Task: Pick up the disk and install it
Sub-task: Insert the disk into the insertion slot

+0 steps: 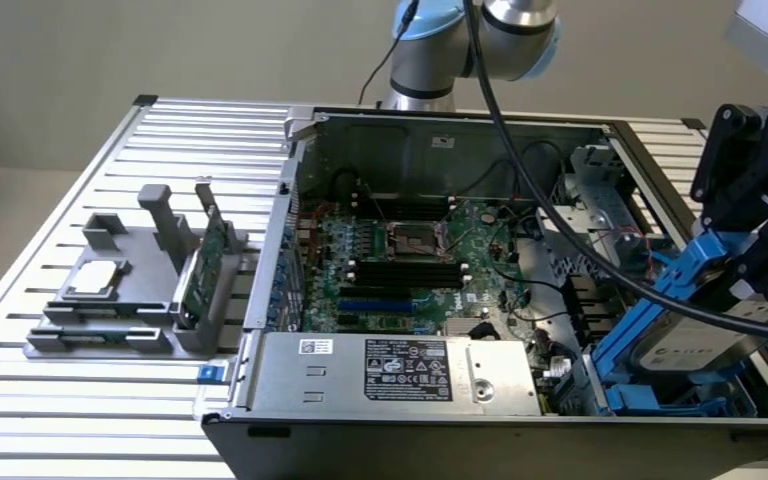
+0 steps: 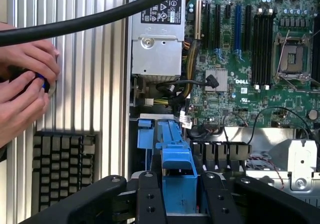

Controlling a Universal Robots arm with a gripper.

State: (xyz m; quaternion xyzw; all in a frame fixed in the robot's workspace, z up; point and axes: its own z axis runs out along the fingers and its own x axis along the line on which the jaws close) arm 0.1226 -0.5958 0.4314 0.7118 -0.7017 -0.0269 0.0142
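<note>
Exterior view: an open computer case (image 1: 438, 125) lies on a slatted metal bench (image 1: 197, 130), with the motherboard (image 1: 411, 260) exposed. A power supply (image 1: 398, 370) sits along the case's near edge. Its black label carries print too small to read.

At the exterior view's right, the black end effector (image 1: 758, 265) is clamped on the disk (image 1: 711, 335). The disk is a silver-grey drive in a blue carrier. It is held tilted, its lower end down among the blue drive-bay rails at the case's near right corner. A black cable (image 1: 544, 220) runs from the arm (image 1: 478, 40) across the case toward the end effector.

On the exterior view's left, a grey holder (image 1: 131, 300) on the bench carries a small silver chip (image 1: 97, 278) and an upright green card (image 1: 207, 265).

Wrist view: the carrier's blue end tab sits between the black fingers (image 2: 150, 199), which touch it on both sides. "DELL" is printed in white on the motherboard. A person's hands (image 2: 22, 89) rest on the bench beside the case, holding a small dark object with a blue part. A black keyboard (image 2: 62, 159) lies near them.
</note>
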